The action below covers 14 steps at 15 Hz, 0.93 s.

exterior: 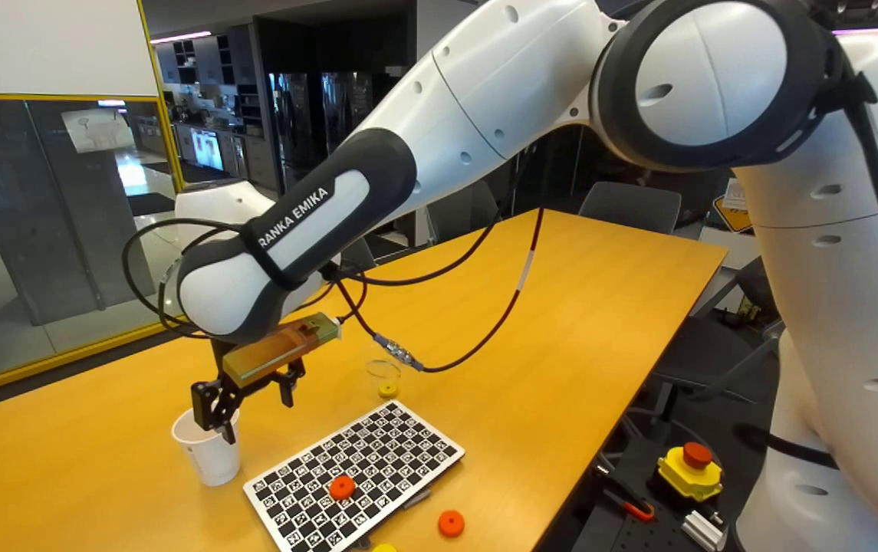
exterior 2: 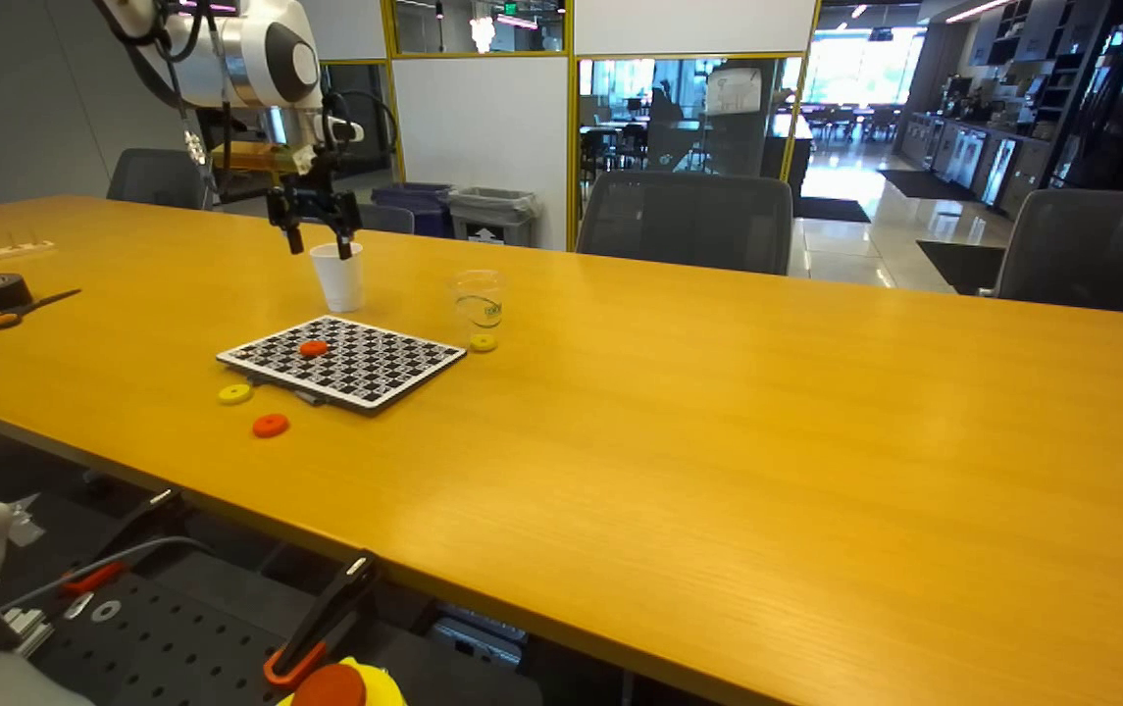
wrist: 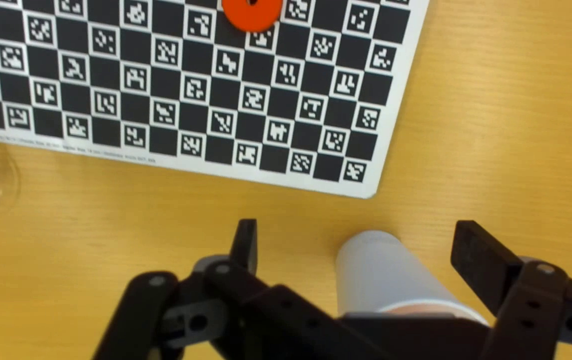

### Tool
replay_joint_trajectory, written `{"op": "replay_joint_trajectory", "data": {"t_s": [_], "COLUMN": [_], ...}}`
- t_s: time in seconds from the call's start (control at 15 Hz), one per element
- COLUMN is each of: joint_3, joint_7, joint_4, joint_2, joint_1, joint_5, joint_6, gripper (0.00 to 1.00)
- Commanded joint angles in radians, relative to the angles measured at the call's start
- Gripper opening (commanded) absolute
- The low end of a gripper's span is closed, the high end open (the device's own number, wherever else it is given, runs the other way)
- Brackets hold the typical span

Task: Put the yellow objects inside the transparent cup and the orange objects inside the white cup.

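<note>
And here's the black two-fingered tool (exterior: 258, 419), spread wide and empty, just by the rim of the opaque white tapered cup (exterior: 212, 460), left in an exterior view (parted, presumably, for a release there). One flat orange-red disc (exterior: 342, 487), centre-holed, lies on the black-and-white checkered board (exterior: 400, 437); its orange twin (exterior: 451, 524) sits near, right, on the yellow-brown worktop (exterior: 531, 383).

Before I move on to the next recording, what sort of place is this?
Probably a shared office space, perhaps a meeting or break area. An exterior view shows a long yellow-brown wood-grained table, dark grey mesh-backed chairs along it and, in the background, a long grey kitchen counter.
</note>
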Motion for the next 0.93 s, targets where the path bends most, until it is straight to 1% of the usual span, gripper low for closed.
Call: {"op": "replay_joint_trajectory", "data": {"t_s": [0.0, 0.27, 0.53, 0.73, 0.87], "joint_3": [-0.022, -0.022, -0.055, -0.074, -0.066], "joint_7": [0.099, 0.125, 0.207, 0.272, 0.285], "joint_4": [-0.196, -0.268, -0.341, -0.400, -0.421], "joint_2": [-0.090, -0.054, -0.056, -0.084, -0.089], "joint_1": [0.003, -0.013, -0.001, 0.008, -0.002], "joint_5": [-0.019, 0.015, 0.014, 0.009, 0.022], "joint_6": [0.115, 0.221, 0.308, 0.338, 0.336], "gripper": [1.00, 1.00, 1.00, 1.00, 1.00]}}
